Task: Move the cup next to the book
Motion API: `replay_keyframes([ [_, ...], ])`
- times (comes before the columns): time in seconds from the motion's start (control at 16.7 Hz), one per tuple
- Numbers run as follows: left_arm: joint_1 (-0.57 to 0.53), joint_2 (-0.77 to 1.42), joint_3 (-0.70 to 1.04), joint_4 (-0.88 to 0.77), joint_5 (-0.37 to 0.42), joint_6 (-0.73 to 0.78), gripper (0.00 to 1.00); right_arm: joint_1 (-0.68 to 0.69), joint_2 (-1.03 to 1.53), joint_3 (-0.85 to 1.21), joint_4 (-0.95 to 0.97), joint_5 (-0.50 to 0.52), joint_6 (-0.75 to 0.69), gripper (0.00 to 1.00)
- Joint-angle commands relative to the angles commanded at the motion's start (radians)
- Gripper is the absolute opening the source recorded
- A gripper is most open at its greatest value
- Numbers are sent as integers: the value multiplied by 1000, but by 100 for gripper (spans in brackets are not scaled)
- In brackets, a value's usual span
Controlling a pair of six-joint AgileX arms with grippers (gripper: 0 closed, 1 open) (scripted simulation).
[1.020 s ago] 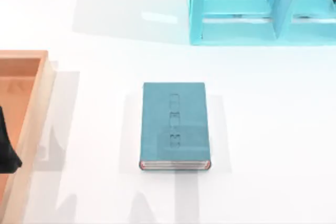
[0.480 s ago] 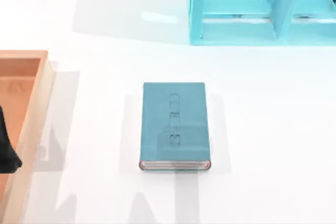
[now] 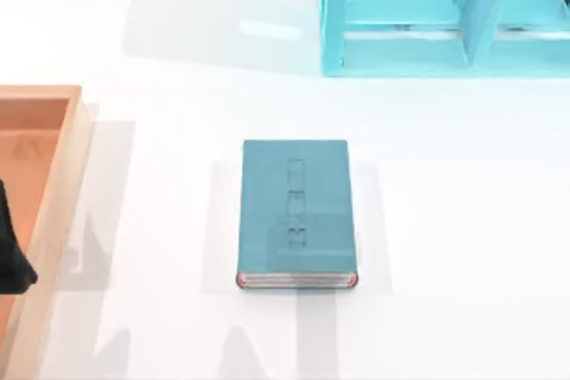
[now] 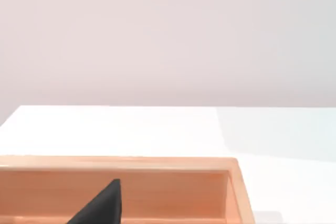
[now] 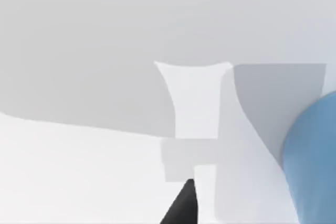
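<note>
The teal-blue book (image 3: 297, 213) lies flat in the middle of the white table, its red-edged pages facing the front edge. In the right wrist view a rounded blue wall of the cup (image 5: 314, 161) shows close by, standing on the white table, with a dark tip of my right gripper (image 5: 182, 205) beside it and apart from it. My left gripper (image 3: 11, 251) hangs as a dark shape over the wooden tray at the table's left edge; its dark tip (image 4: 102, 205) appears inside the tray in the left wrist view.
A wooden tray (image 3: 55, 186) with raised walls stands at the left side of the table. A light turquoise shelf unit (image 3: 445, 15) stands at the back right. White table surface (image 3: 463, 220) lies open to the right of the book.
</note>
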Motion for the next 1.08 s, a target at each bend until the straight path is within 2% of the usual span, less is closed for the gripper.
replay_keyframes([
  [0.3,0,0,0,0,0,0,100,0,0,0,0,0,0,2],
  [0.9,0,0,0,0,0,0,100,0,-3,4,-3,0,-1,0],
  [1.08,0,0,0,0,0,0,100,-1,-23,42,-68,0,-3,0],
])
